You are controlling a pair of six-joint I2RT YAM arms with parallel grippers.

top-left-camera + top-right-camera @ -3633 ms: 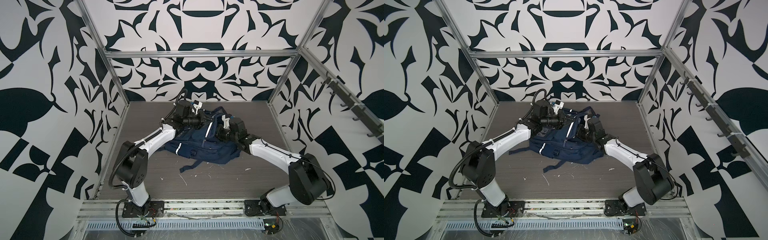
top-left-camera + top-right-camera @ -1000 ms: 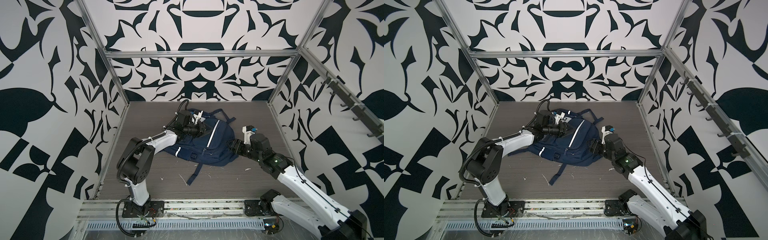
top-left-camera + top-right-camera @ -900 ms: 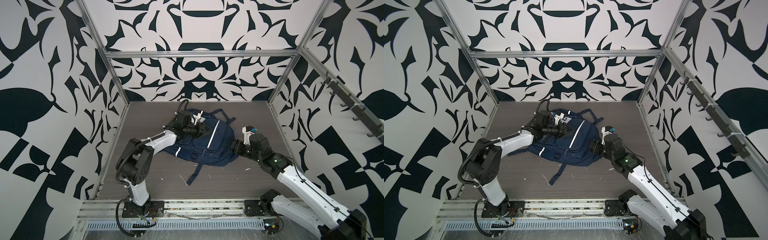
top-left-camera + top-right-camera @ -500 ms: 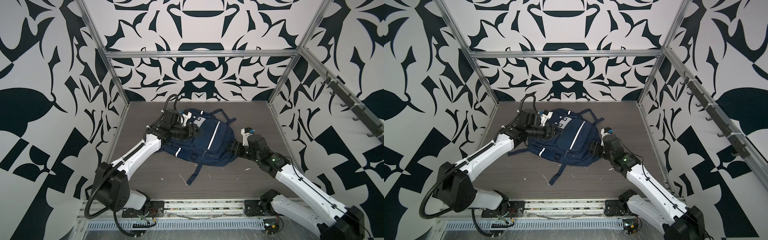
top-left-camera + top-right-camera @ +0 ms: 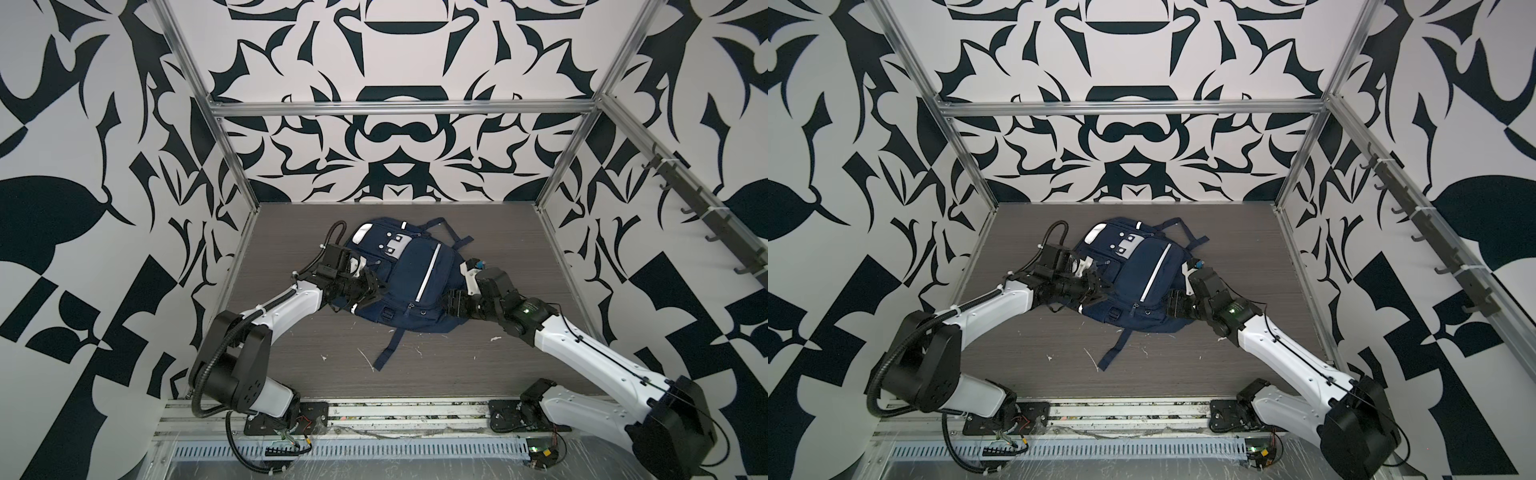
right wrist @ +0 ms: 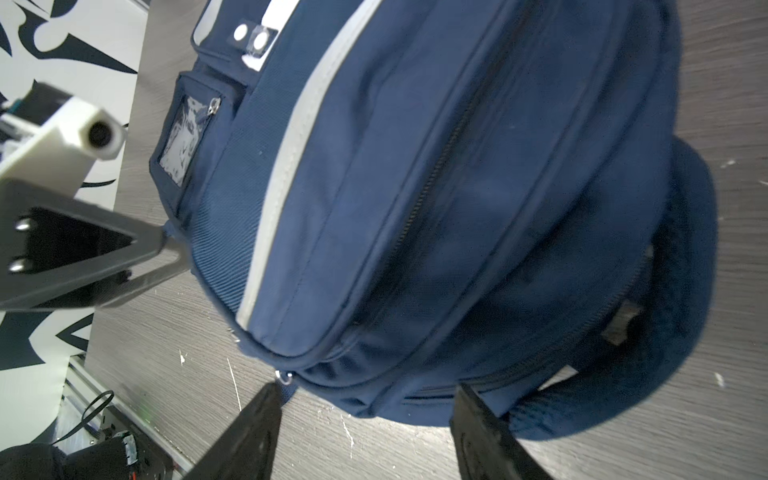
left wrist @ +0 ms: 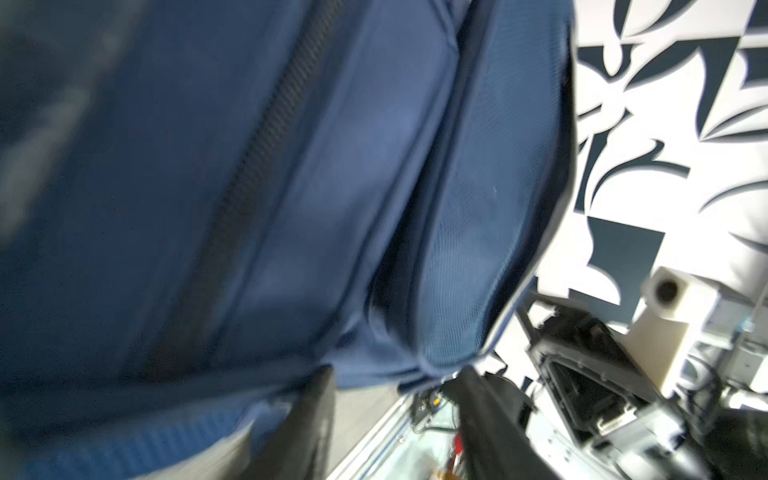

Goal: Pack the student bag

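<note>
The student bag (image 5: 415, 274) (image 5: 1142, 270), navy with white stripes and a grey buckle patch, lies front side up on the table in both top views. My left gripper (image 5: 370, 289) (image 5: 1098, 286) is against its left side. In the left wrist view the bag (image 7: 291, 187) fills the frame, and the left gripper (image 7: 395, 386) is open, its tips at the fabric's edge. My right gripper (image 5: 451, 305) (image 5: 1173, 309) is at the bag's right lower corner. In the right wrist view the right gripper (image 6: 368, 388) is open and wide, with the bag's (image 6: 415, 187) end at its tips.
A loose dark strap (image 5: 384, 353) trails from the bag toward the front edge. White scraps (image 5: 365, 359) dot the grey table (image 5: 498, 374). Patterned walls and metal posts (image 5: 552, 195) enclose three sides. A hook rail (image 5: 706, 216) runs along the right wall.
My left gripper has pulled back from the bag's top to its left side, nearer the front. The right gripper has moved back toward the front, to the bag's right lower corner. The bag lies flatter than before.
</note>
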